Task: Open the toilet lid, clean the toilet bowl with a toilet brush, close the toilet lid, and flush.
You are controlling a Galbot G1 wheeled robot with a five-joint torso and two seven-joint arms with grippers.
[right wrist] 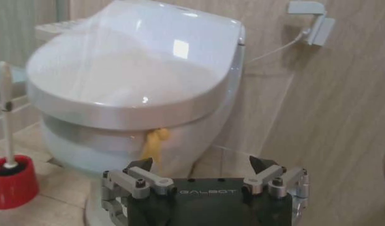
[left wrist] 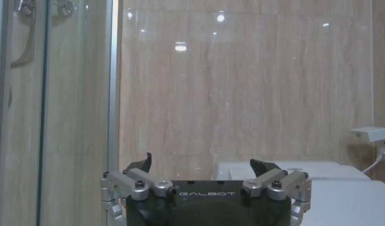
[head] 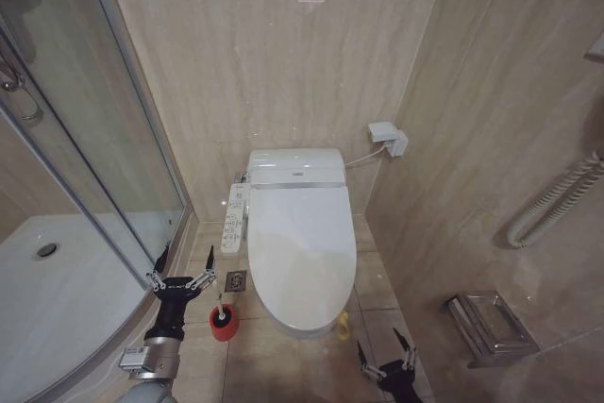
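Note:
The white glossy toilet lid (head: 300, 252) lies shut over the toilet bowl (head: 307, 327), with a yellow strap loop (head: 342, 326) hanging at its front edge. In the right wrist view the toilet lid (right wrist: 135, 70) and the yellow strap (right wrist: 153, 143) are close ahead. The toilet brush (head: 223, 316) stands in its red holder on the floor to the toilet's left, and shows as the brush (right wrist: 10, 165) in the right wrist view. My left gripper (head: 181, 276) is open just left of the brush. My right gripper (head: 385, 351) is open, low in front of the toilet's right side.
A glass shower enclosure (head: 85, 167) with a white tray (head: 57, 299) fills the left. A floor drain (head: 236, 280) sits beside the toilet. A side button panel (head: 233, 219) is on the toilet's left. A metal holder (head: 489, 326) and a hose (head: 557, 200) hang on the right wall.

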